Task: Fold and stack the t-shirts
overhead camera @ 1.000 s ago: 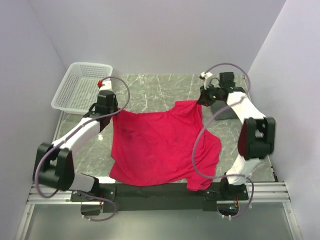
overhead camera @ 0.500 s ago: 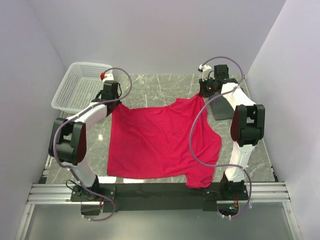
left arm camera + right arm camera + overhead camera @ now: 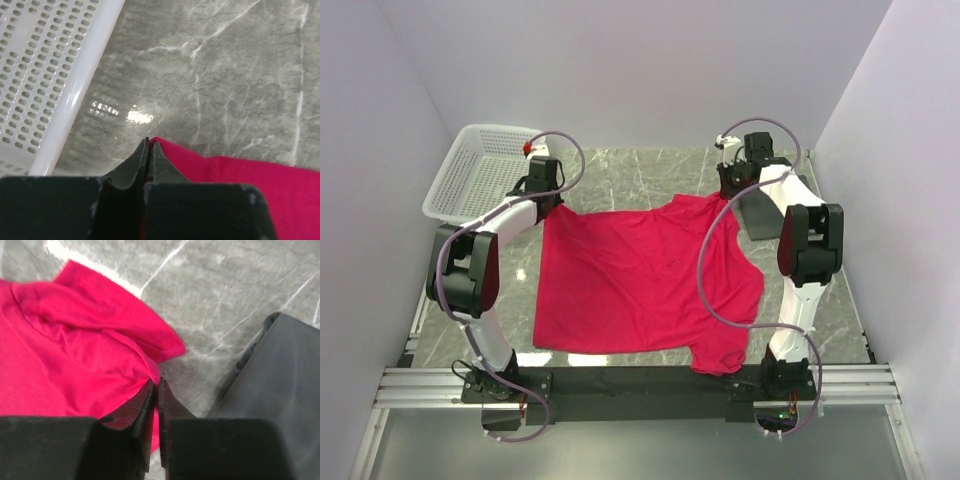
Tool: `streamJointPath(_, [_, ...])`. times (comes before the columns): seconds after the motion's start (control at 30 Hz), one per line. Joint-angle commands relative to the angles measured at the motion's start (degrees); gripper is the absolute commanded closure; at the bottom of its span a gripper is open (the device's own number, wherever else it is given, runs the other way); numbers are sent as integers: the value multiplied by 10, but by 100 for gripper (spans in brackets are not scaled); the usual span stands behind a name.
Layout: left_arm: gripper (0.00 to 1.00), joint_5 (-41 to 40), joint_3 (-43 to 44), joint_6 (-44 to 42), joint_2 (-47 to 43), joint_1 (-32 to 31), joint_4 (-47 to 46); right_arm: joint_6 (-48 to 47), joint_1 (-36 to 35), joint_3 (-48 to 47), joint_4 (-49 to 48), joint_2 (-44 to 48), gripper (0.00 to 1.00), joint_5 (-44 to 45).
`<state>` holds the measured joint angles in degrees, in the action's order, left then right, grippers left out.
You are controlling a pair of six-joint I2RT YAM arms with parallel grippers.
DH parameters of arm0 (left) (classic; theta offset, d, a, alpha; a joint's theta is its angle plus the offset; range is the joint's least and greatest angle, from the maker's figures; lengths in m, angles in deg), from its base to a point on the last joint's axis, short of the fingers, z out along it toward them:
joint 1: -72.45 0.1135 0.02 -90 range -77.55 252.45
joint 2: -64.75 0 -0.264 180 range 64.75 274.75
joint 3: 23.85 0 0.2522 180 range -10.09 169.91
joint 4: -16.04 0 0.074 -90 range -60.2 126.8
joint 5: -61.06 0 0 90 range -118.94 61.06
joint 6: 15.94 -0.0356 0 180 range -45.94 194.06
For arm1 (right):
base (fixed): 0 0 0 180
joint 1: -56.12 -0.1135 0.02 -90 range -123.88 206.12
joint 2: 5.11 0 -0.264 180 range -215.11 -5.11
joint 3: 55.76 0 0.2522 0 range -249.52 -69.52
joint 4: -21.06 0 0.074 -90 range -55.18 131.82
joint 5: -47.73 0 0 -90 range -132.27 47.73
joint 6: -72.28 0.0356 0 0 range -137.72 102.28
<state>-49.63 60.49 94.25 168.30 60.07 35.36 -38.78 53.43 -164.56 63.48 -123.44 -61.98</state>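
The left tool [image 3: 149, 142] is pressed together on a corner of the shirt [image 3: 640, 280], low over the surface [image 3: 630, 175] near its far-left corner, just beside the basket [image 3: 470, 180]. The right tool [image 3: 156, 382] sits at the shirt's far-right corner, its jaws a sliver apart with cloth gathered to their tips. Whether they grip it I cannot tell. A dark folded cloth lies just beside it, toward the right edge.

The shirt lies spread over the middle of the surface, its far edge drawn between the two tools and its hem along the left side. A rumpled sleeve lies toward the near-right corner.

This looks like the laying-out step, before any fold. Next, both corners likely need releasing flat. The rumpled sleeve probably wants smoothing before folding a side inward.
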Motion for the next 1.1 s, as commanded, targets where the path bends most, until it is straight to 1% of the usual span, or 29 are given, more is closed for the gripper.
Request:
streamJointPath(0.0, [97, 25, 39, -13, -12, 3, -4, -21, 2, -51, 27, -1, 84, -2])
streamJointPath(0.03, [94, 28, 40, -13, -19, 3, -1, -38, 3, -56, 37, -2, 80, -9])
streamJointPath(0.07, [90, 31, 41, -13, -26, 3, 1, -48, 2, -59, 53, 0, 70, -12])
streamJointPath(0.1, [79, 40, 44, -11, -33, 3, 1, -57, 2, -62, 60, 4, 64, -16])
streamJointPath(0.17, [67, 54, 42, -10, -60, 3, -4, -78, 4, -59, 68, 18, 52, -25])
streamJointPath(0.2, [59, 75, 36, -10, -71, 3, -7, -82, 5, -57, 68, 24, 50, -30])
streamJointPath(0.27, [52, 92, 25, -10, -105, 3, -24, -97, 6, -59, 73, 34, 47, -42])
streamJointPath(0.3, [47, 100, 14, -9, -117, 3, -28, -99, 7, -66, 75, 34, 47, -47])
streamJointPath(0.33, [44, 113, 10, -9, -137, 3, -30, -103, 6, -73, 79, 29, 47, -57])
streamJointPath(0.4, [37, 122, -2, -6, -158, 3, -34, -108, 3, -110, 110, 14, 46, -88])
streamJointPath(0.47, [35, 132, -11, -3, -190, 3, -35, -110, -12, -143, 148, -24, 47, -93])
streamJointPath(0.53, [31, 130, -24, 3, -227, 3, -28, -106, -27, -177, 158, -57, 47, -79])
streamJointPath(0.57, [29, 126, -29, 6, -241, 3, -24, -102, -43, -182, 155, -64, 47, -71])
streamJointPath(0.6, [25, 122, -41, 11, -256, 3, -20, -101, -53, -189, 152, -69, 47, -63])
streamJointPath(0.63, [24, 117, -49, 13, -289, 3, -11, -101, -60, -193, 148, -81, 47, -47])
streamJointPath(0.7, [20, 110, -76, 24, -325, 3, -1, -97, -78, -218, 139, -96, 47, -26])
streamJointPath(0.73, [19, 108, -85, 28, -362, 3, 11, -93, -82, -231, 137, -115, 47, -5])
streamJointPath(0.8, [17, 104, -112, 40, -415, 3, 29, -88, -92, -265, 133, -141, 47, 18])
streamJointPath(0.97, [16, 87, -165, 84, -509, 3, 98, -102, -110, -301, 110, -176, 47, 94])
streamJointPath(1.07, [15, 79, -192, 104, -563, 3, 114, -119, -118, -322, 112, -202, 47, 113])
